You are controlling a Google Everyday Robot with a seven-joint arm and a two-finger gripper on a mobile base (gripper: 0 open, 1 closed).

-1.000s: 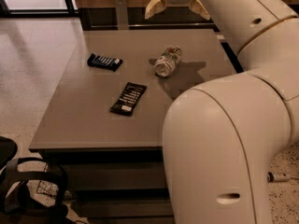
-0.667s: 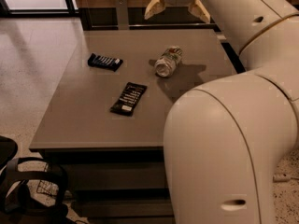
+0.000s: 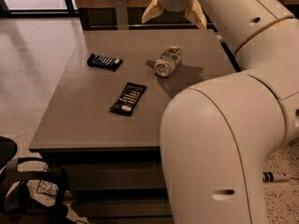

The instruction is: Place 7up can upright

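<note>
Frankly, all your work remains: the 7up can (image 3: pixel 168 61) lies on its side while the gripper (image 3: pixel 174 18) hangs beyond it, fingers spread, empty.

The arm (image 3: pixel 219 143) consists of bulky, rounded, glossy off-white shells. A thin tan seam (image 3: pixel 261 28) rings the upper joint. One shell carries a small dark oval recess (image 3: pixel 254 19), another a dark slot (image 3: pixel 223 192). The gripper (image 3: pixel 174 22), at the top of the view, has two cream wedge-shaped fingers (image 3: pixel 150 13), spread apart.
</note>
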